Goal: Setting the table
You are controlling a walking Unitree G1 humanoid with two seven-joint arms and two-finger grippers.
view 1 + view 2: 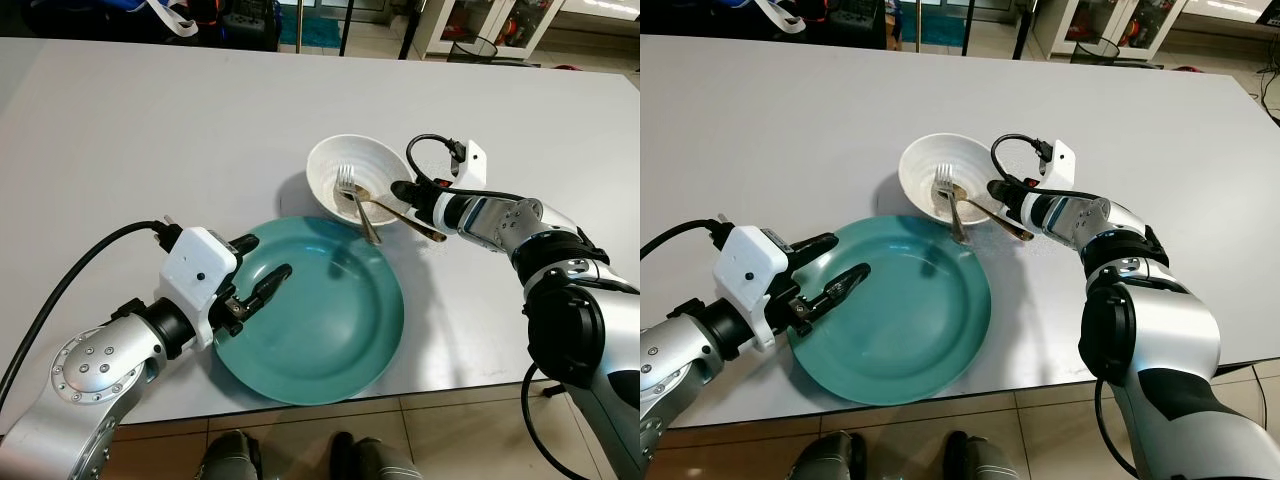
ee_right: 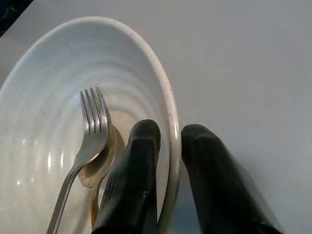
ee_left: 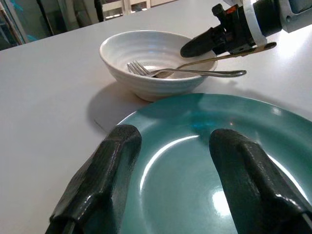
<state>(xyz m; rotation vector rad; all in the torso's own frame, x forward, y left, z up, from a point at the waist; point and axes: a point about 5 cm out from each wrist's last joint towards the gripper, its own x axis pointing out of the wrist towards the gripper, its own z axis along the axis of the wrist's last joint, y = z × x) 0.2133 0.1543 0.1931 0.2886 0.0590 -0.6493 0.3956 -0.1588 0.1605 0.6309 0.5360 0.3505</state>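
Meanwhile the right gripper (image 2: 168,146) pinched the white bowl (image 1: 352,178) rim, while the left gripper (image 1: 258,268) hovered spread over the teal plate (image 1: 315,315).

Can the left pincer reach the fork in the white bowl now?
Probably not easily: the left pincer sits open over the teal plate, and the right pincer straddles the white bowl's rim beside the fork.

Dining area: large grey table (image 1: 150,130), tiled floor (image 1: 440,435), glass-door cabinets (image 1: 500,22) behind
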